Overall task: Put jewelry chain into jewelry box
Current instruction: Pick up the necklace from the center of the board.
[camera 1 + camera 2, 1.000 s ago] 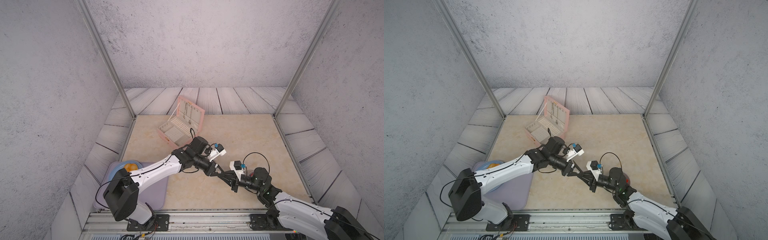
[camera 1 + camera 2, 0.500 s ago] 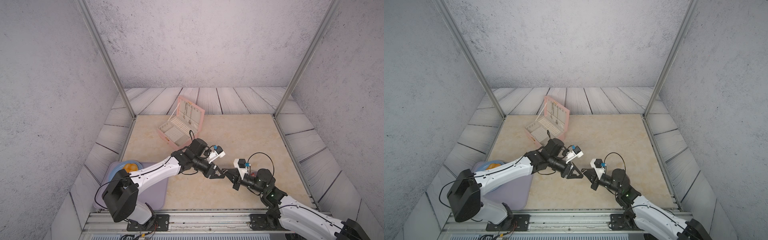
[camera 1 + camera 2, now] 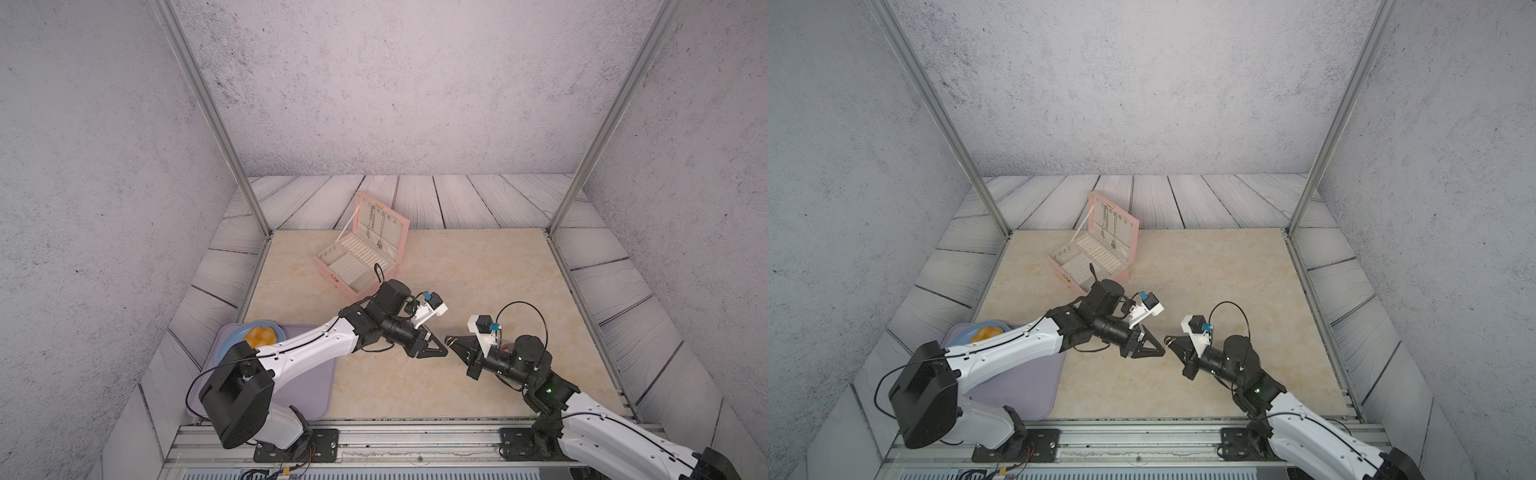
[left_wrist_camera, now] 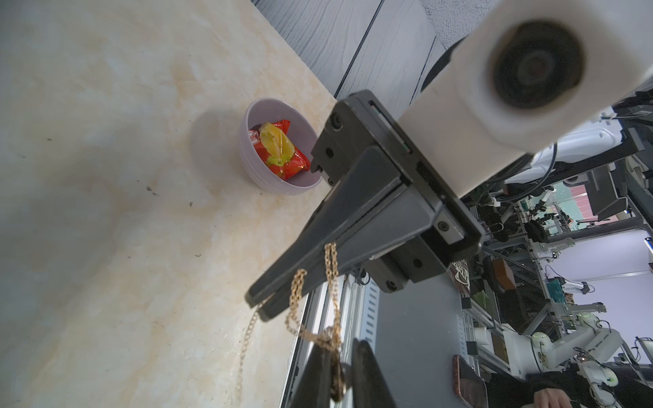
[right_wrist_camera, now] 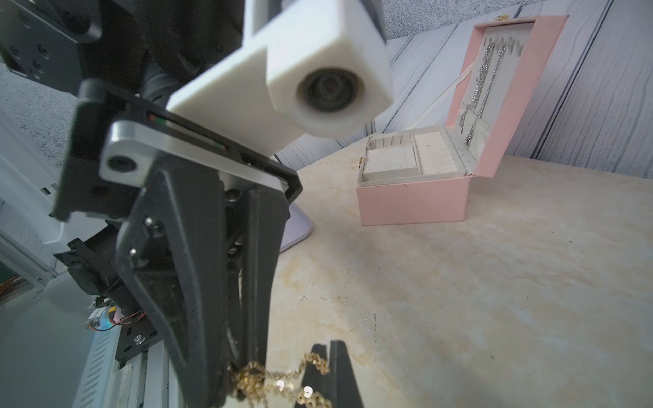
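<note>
The jewelry chain (image 4: 332,275) was held over the desk (image 3: 457,266) between the left gripper (image 3: 444,353) and right gripper (image 3: 451,343), both pinched shut on it; a handover was judged in hand; next, one release and carriage to the open jewelry box (image 5: 413,201) were called for

Left arm (image 3: 307,345) is reaching from the near left corner of the counter (image 3: 478,266) toward its middle, forearm lying low and nearly level. Right arm (image 3: 602,420) is coming in from the near right corner, wrist pointing toward the left edge. Left hand (image 3: 444,353) and right hand (image 3: 447,341) are facing tip to tip, just apart. Right hand's jaws are pressing together on the jewelry chain (image 4: 331,268). Left hand's fingers (image 4: 367,374) are pinching the same chain across a narrow gap.
</note>
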